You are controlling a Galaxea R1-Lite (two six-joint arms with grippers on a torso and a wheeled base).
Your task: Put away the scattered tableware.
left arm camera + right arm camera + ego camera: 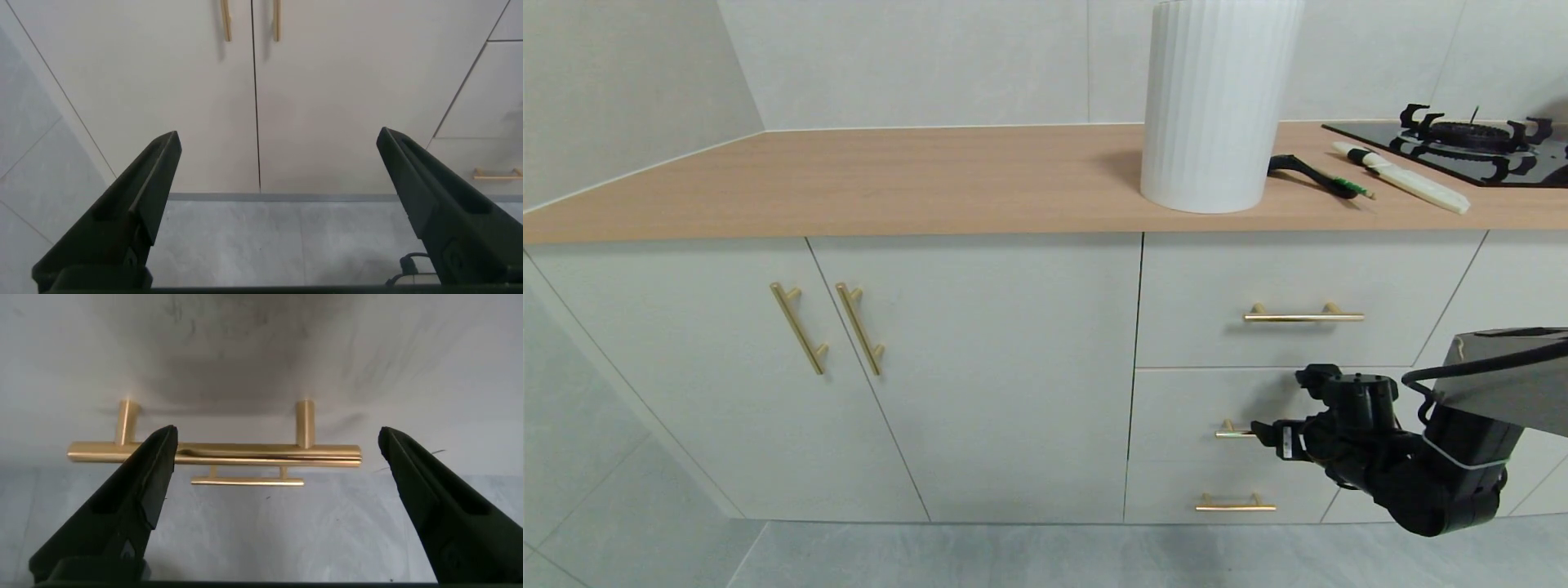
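**Right end effector open at the middle drawer handle; tableware on the table**

The right end effector (278, 443) has its fingers spread wide apart, with nothing between them. It is low in front of the drawer stack, pointing at the middle handle (214, 452), a gold bar on two posts that lies crosswise just ahead of the fingertips. One finger overlaps the bar in the wrist view; whether it touches cannot be told. In the head view the fingertips sit right beside the visible end of that handle. The bottom handle (1235, 506) is below it, and the top handle (1303, 315) is above, on a shut drawer.

The left end effector (278, 139) is also wide open and holds nothing. It faces the lower part of the two doors (258, 98) and the grey floor (270, 237) beneath them.

The tableware is up on the table (890, 175), well above the arms. A black utensil (1311, 175) with a green tip lies just beside a tall white ribbed cylinder (1217, 106). A white utensil (1401, 177) with a dark band lies near it, between the black one and the stove (1470, 147). The two lie close together but apart.
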